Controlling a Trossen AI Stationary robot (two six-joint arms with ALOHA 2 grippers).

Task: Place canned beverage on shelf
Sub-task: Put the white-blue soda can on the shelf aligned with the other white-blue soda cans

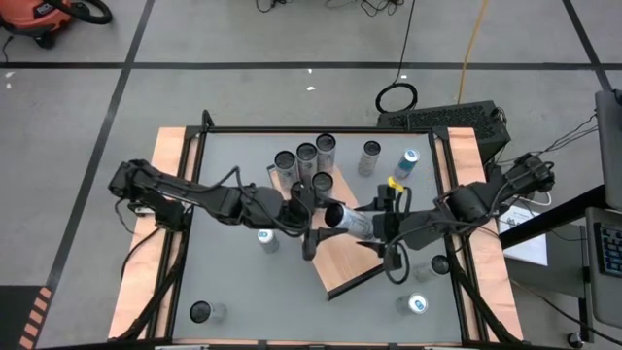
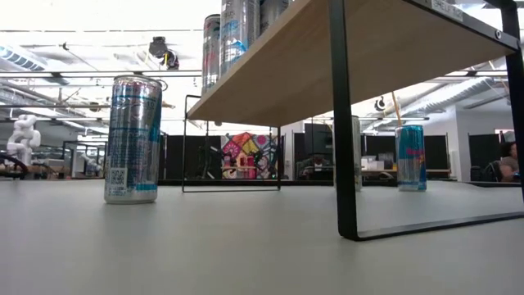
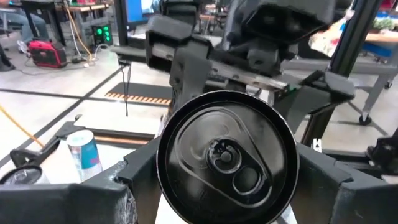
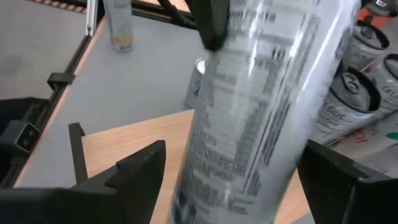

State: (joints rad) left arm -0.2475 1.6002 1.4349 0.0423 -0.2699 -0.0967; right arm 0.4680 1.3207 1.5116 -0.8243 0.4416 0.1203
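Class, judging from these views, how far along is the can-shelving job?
Done: a cluster of cans stands on the shelf. In hand: the left gripper holds another can sideways above it, the right gripper open around it. Left: standing it on the shelf; loose cans wait on the table.

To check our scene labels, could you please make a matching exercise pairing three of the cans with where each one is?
1. sideways can
2. four grouped cans
3. blue can

A. standing on the grey table, off the shelf
B. held in the left hand above the shelf
C. standing at one end of the shelf

Pairs: 1-B, 2-C, 3-A
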